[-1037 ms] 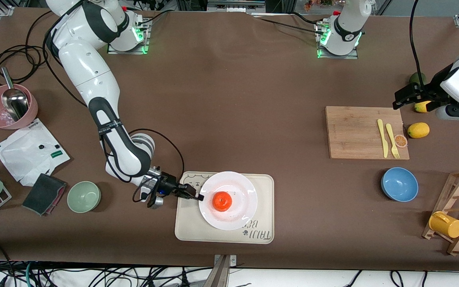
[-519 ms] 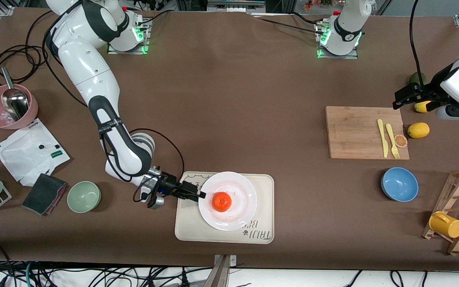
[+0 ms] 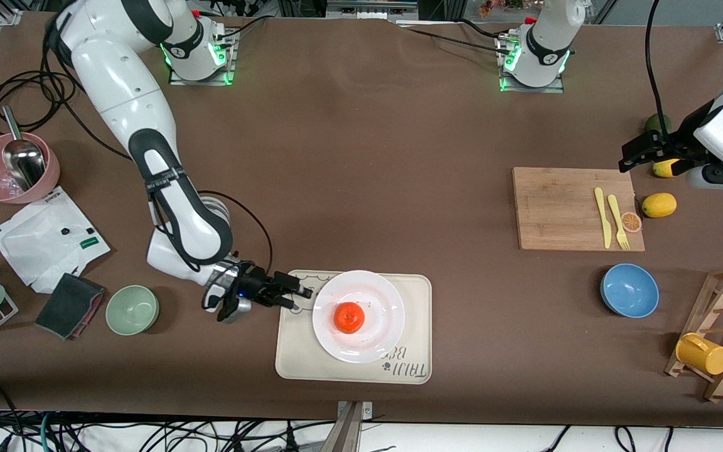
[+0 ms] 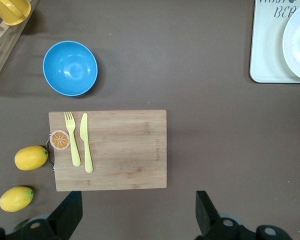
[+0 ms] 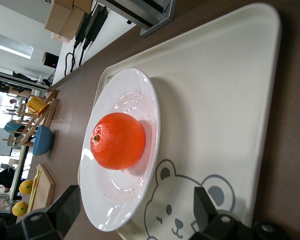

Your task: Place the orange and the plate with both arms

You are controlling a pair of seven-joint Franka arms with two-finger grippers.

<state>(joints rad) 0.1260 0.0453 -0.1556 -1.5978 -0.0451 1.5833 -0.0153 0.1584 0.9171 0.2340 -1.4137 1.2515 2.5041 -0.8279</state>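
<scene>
The beige tray (image 3: 412, 351) lies at the bench's camera-side edge and carries the plate (image 3: 380, 295), with the orange (image 3: 349, 317) resting in the plate's middle. The right hand (image 3: 295, 296), fingers spread and empty, sits just beside the plate's rim over the tray's edge. The left hand (image 3: 641, 157), spread too, waits above the cutting board (image 3: 562, 210)

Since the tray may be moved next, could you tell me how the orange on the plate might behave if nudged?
The orange is round and sits loose, so it would probably roll. The glossy plate looks slippery, though its shallow rim may catch it.
</scene>
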